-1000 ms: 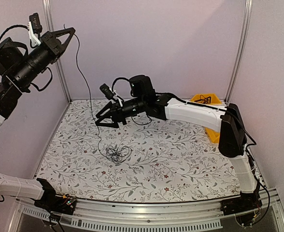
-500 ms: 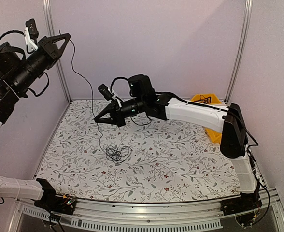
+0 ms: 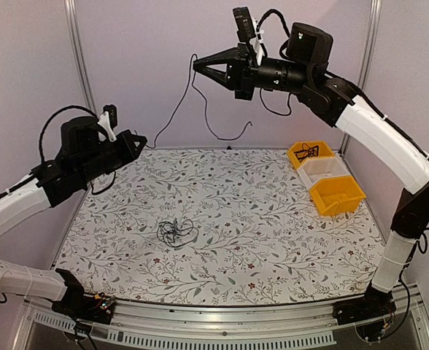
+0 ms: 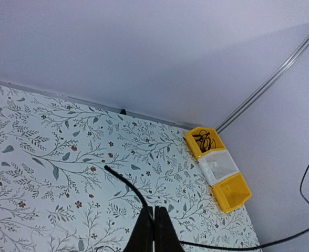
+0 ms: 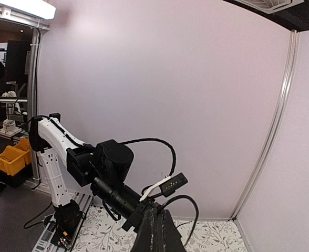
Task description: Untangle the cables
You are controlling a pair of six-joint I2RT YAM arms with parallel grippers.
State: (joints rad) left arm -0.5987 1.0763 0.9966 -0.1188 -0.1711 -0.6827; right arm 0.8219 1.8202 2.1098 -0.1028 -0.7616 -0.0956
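Observation:
A tangled bunch of thin black cables [image 3: 175, 232] lies on the flowered table [image 3: 273, 240], left of centre. One long cable strand [image 3: 169, 117] hangs in the air between both grippers, apart from the bunch. My left gripper [image 3: 144, 140] is well above the table's far left and shut on this strand [image 4: 124, 181], whose short end sticks out past the fingers [image 4: 154, 212]. High near the back wall, my right gripper [image 3: 197, 64] is shut on the same strand [image 5: 193, 206], which loops beside its fingertips [image 5: 155, 210]. The strand's other end dangles below it, by the wall.
Three small bins stand in a row at the table's far right: a yellow bin [image 3: 307, 153] holding black cables, a white bin [image 3: 324, 169] and another yellow bin [image 3: 337, 194]. Metal frame posts [image 3: 79, 65] rise at the back corners.
My right gripper shut on the strand over the table, then swung high up and to the right with it. My left arm came down from the upper left, still holding the strand.

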